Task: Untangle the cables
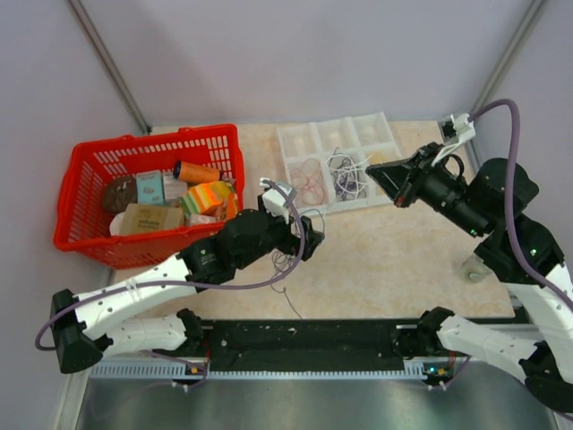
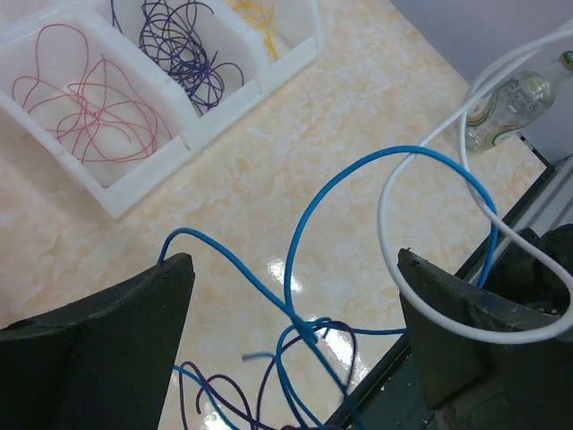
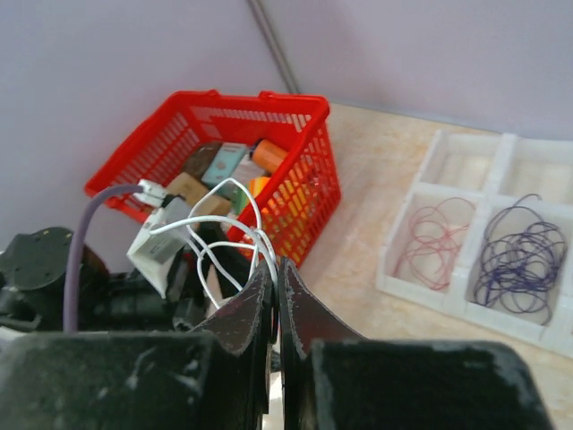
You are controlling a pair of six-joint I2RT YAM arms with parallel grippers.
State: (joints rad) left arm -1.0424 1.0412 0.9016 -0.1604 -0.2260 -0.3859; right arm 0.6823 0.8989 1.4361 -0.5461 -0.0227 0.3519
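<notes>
A white plastic divided tray [image 2: 192, 134] holds thin pink-red wires [image 2: 85, 103] in one compartment, purple wires [image 2: 183, 45] in the next and a yellow strand [image 2: 255, 13] in a third. A red plastic mesh basket [image 3: 304, 193] holds small boxes. A loose blue cable [image 2: 304, 330] and a purple cable [image 2: 210, 385] lie on the beige tabletop, cut off at the frame's lower edge. The left gripper [image 2: 294, 269] hangs well above them, its jaws spread wide and holding nothing, with a white cable [image 2: 380, 215] lying across one finger. The right gripper [image 3: 276, 278], reaching toward the tray, is pinched closed on white wire loops [image 3: 228, 228].

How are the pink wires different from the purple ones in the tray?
The pink wires lie in a few loose loops; the purple wires are darker and bunched tighter. Pink wires sit in one compartment, purple wires in the next. Both are thin, curly and inside the white tray.
</notes>
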